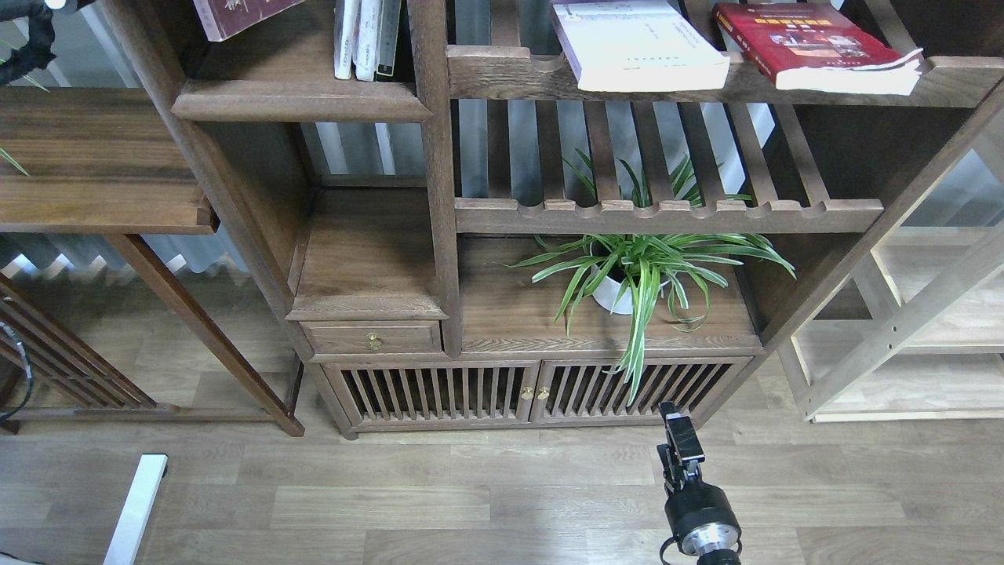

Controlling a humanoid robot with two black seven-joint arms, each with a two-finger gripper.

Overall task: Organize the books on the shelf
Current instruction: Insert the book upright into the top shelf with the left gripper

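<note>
Two books, the white one (639, 47) and the red one (816, 47), lie flat on the slatted rack, well apart from the maroon book (235, 16) in the left hand; the right hand (678, 439), its opening unclear, should rise squarely toward one.

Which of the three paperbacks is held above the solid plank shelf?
The maroon book, at top left, is held above the solid plank shelf. The white-lavender book and red book lie flat on the slatted shelf.
</note>
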